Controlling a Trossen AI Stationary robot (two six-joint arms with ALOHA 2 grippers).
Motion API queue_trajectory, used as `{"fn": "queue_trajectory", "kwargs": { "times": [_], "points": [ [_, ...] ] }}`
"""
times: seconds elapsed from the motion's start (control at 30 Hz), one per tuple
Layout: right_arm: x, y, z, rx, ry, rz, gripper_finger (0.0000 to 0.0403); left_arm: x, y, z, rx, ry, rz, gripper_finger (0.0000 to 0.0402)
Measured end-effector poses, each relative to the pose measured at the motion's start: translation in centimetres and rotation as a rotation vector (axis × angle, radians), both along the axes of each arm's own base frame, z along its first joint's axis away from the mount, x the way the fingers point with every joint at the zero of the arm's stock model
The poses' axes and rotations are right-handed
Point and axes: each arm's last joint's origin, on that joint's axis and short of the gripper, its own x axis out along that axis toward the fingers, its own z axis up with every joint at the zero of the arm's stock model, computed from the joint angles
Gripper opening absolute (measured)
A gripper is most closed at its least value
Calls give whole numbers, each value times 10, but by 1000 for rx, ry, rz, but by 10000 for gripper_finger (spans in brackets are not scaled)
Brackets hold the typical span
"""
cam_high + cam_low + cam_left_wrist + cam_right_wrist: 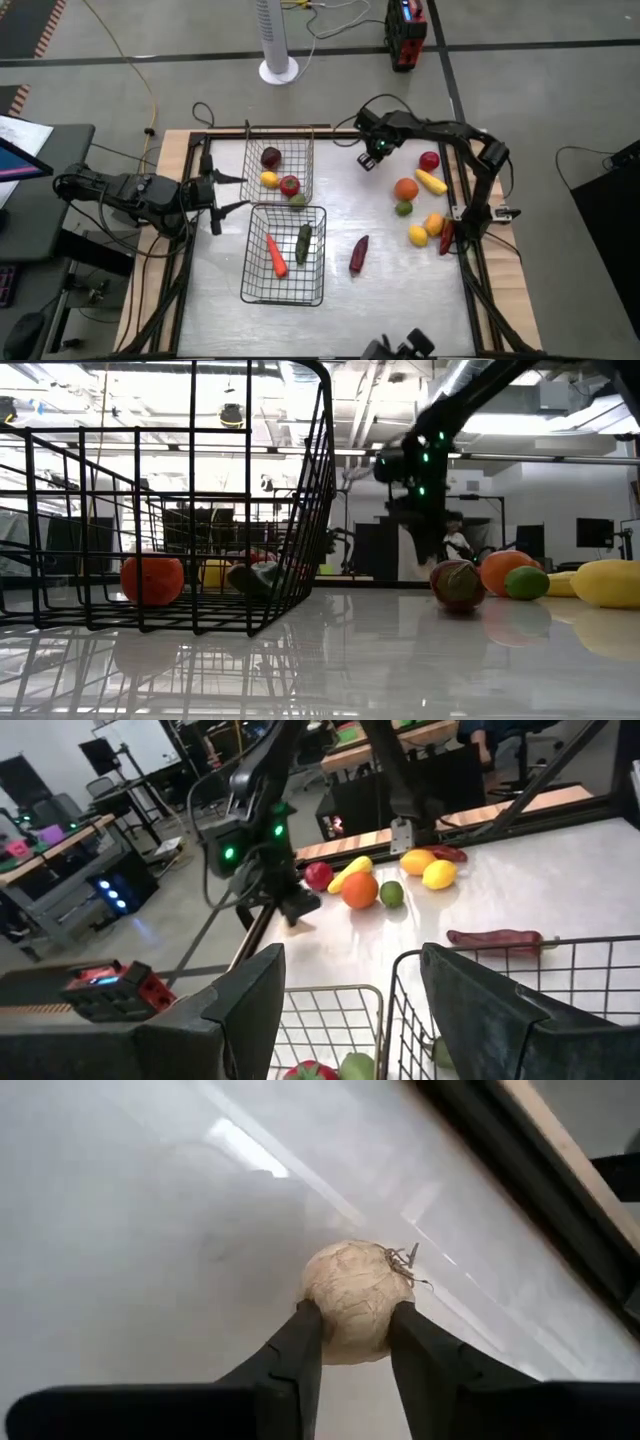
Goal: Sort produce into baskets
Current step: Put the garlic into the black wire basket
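Observation:
My right gripper (367, 160) is at the table's far middle, right of the far basket (300, 140), shut on a pale cream round piece with a small root tuft (356, 1298). The far basket holds dark red, yellow, red and green pieces. The near basket (250, 290) holds a long orange piece (276, 256) and a long green one (303, 243). A long dark red piece (358, 254) lies on the table right of it. My left gripper (236, 194) is open and empty at the baskets' left side, between them. My right gripper pinches the pale round piece by its two opposite sides (318, 1312) between its two fingers, close to their free ends. The fingers come from above, pointing down. The root tuft points sideways. Whether the piece is clear of the table I cannot tell.
At the right edge lie a round red piece (429, 160), a long yellow one (432, 182), a round orange one (405, 188), a small green one (403, 208), yellow and orange pieces (418, 236) and a long dark red one (446, 238). Bare table lies near the front.

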Motion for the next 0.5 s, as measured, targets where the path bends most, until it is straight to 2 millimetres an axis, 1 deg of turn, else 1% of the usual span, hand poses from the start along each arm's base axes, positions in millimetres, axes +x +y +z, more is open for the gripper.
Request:
{"fn": "queue_trajectory", "kwargs": {
  "times": [0.1,0.2,0.37,0.5],
  "points": [
    [11,23,21,21,-24,59,127,0,0,0,0,-1,5,223],
    [24,54,45,21,-93,126,129,0,0,0,0,-1,8,223],
    [50,114,85,31,-361,334,131,0,1,0,6,-4,38,223],
    [73,170,101,10,-548,531,134,0,2,0,6,-6,60,223]
  ]
}}
